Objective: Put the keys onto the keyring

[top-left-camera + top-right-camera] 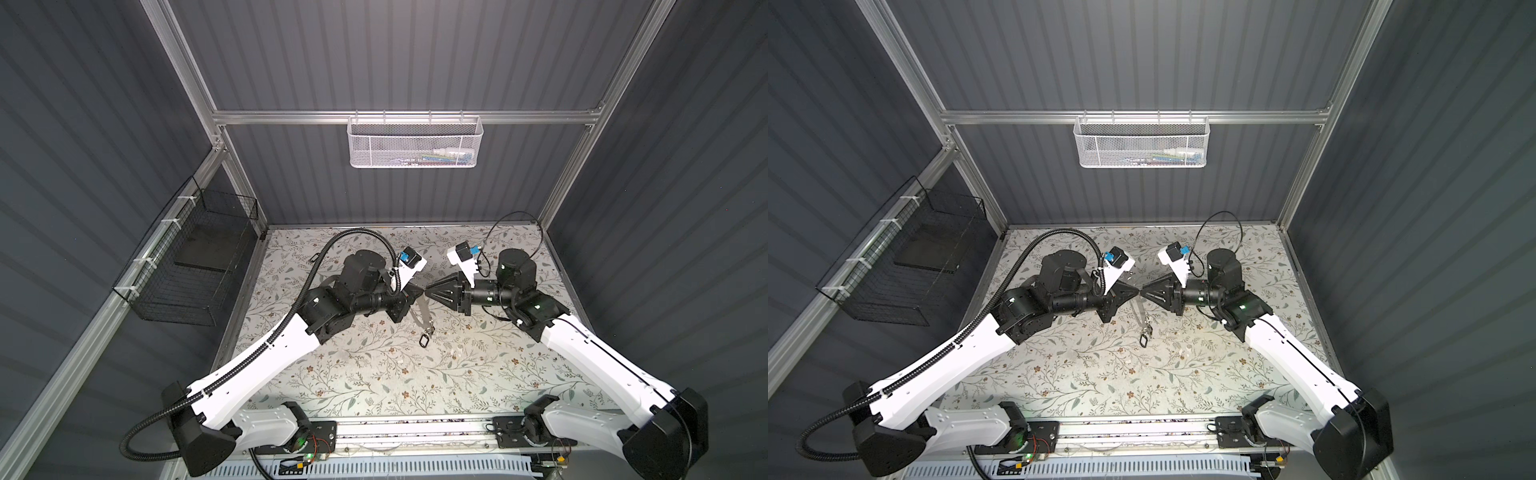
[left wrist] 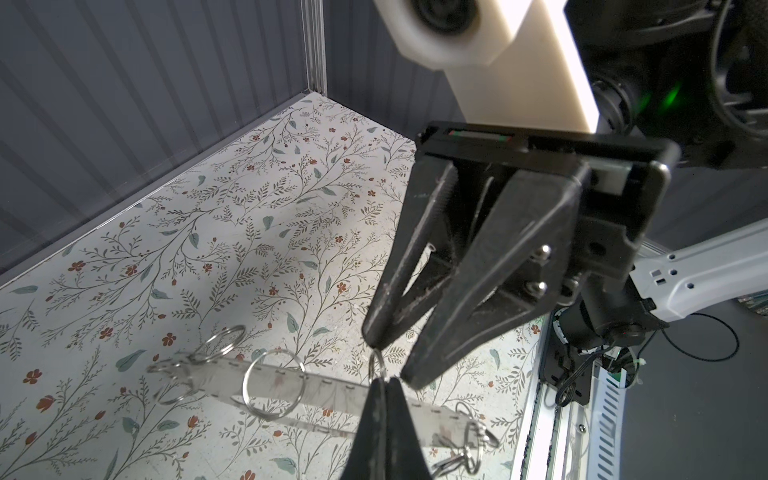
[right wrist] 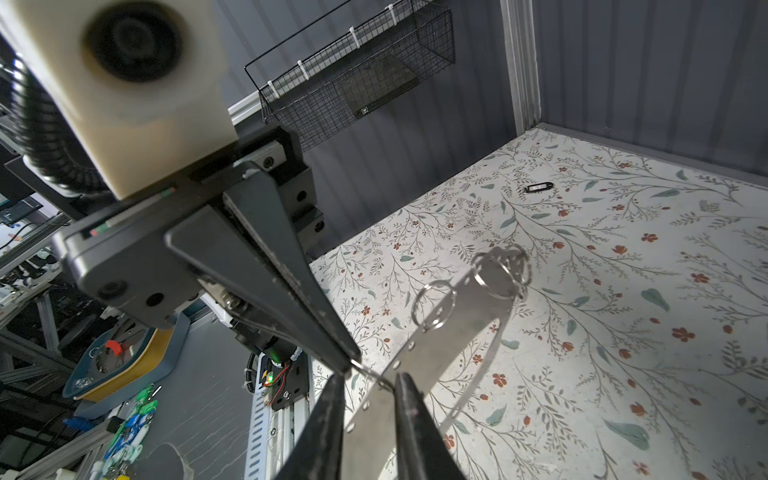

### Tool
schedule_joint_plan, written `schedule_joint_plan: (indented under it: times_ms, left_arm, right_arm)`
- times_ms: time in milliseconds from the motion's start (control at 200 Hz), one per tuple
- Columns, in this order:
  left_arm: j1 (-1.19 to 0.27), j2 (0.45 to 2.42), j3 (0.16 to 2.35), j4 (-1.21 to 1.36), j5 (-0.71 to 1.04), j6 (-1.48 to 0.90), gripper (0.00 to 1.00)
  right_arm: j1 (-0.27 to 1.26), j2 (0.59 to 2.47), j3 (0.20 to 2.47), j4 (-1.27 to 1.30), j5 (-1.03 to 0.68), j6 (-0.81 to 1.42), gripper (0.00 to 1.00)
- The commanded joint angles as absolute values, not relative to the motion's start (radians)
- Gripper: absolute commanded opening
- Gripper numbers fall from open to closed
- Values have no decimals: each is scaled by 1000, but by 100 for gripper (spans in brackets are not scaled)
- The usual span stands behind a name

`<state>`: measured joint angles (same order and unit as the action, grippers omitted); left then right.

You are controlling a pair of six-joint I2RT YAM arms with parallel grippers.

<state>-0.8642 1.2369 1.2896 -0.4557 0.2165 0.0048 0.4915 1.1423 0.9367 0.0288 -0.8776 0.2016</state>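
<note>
Nearest the arms' bases, a small black oblong plastic key tag point(image 1: 424, 341) dangles from the near end of the large flat grey metal keyring point(image 1: 424, 311), so one key looks already threaded on. The keyring stands on edge in both top views, rising away from that end. Whether the tag end rests on the floral-patterned tabletop point(image 1: 374, 374) I cannot tell.

At the keyring's far, raised end the black left gripper point(image 2: 382, 384) has its fingers pressed together on a small silver split ring point(image 2: 376, 365) at the rim. That pinch is what holds the plate up where both arms can reach it.

Facing it tip to tip, the black right gripper point(image 3: 370, 380) has its fingers spread a little, one to each side of that same split ring, clamping nothing I can see. My reading is that it is working at the ring's coil to ready it for a key.

Well beyond the keyring, toward the table's back corner, another black key tag with a white label window point(image 3: 538, 188) lies loose on the tabletop, not yet picked up; a third key I cannot find
</note>
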Motion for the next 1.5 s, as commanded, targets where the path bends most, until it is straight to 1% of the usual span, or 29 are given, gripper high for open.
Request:
schedule_joint_plan:
  times_ms: [0, 135, 340, 605, 720, 846, 966, 1036, 1106, 1156, 1196, 1266, 1286, 1316, 1366, 1396, 1496]
  left_arm:
    - [-868, 1235, 1330, -426, 265, 6, 0]
    - [-868, 1229, 1327, -423, 266, 6, 0]
    - [-868, 1234, 1333, -420, 288, 6, 0]
    - [-868, 1233, 1336, -423, 291, 7, 0]
    - [-867, 1235, 1335, -423, 288, 6, 0]
    - [-868, 1236, 1335, -423, 289, 6, 0]
    - [-868, 1234, 1332, -422, 289, 6, 0]
    - [-868, 1234, 1332, -421, 291, 5, 0]
    - [-868, 1237, 1331, -418, 290, 2, 0]
    - [-868, 1235, 1330, -415, 288, -1, 0]
    - [-867, 1233, 1326, -408, 285, -6, 0]
    - [-867, 1227, 1321, -388, 274, -25, 0]
    - [-867, 1224, 1318, -380, 267, -36, 6]
    - [-868, 1216, 1313, -364, 260, -52, 12]
    - [-868, 1196, 1292, -323, 237, -85, 26]
    - [-868, 1179, 1270, -290, 218, -112, 27]
    - [-867, 1112, 1173, -140, 161, -207, 25]
  right_arm:
    - [494, 1089, 918, 57, -791, 195, 28]
    - [482, 1050, 884, 87, -767, 196, 30]
    - [482, 1078, 888, 107, -907, 204, 28]
    - [493, 1108, 907, 77, -955, 188, 26]
    - [493, 1102, 902, 69, -946, 181, 21]
    - [493, 1096, 895, 66, -939, 176, 20]
    - [493, 1094, 889, 62, -934, 174, 12]
    - [494, 1089, 885, 65, -928, 176, 10]
    - [495, 1084, 881, 73, -922, 182, 4]
    - [493, 1079, 877, 82, -909, 189, 3]
    - [494, 1074, 870, 97, -901, 197, 0]
    - [493, 1064, 853, 132, -874, 219, 0]
    - [493, 1060, 847, 144, -865, 228, 0]
    - [493, 1056, 838, 166, -852, 242, 0]
    - [493, 1048, 819, 216, -832, 277, 0]
    - [492, 1045, 807, 247, -823, 300, 0]
    - [493, 1036, 761, 399, -779, 401, 0]
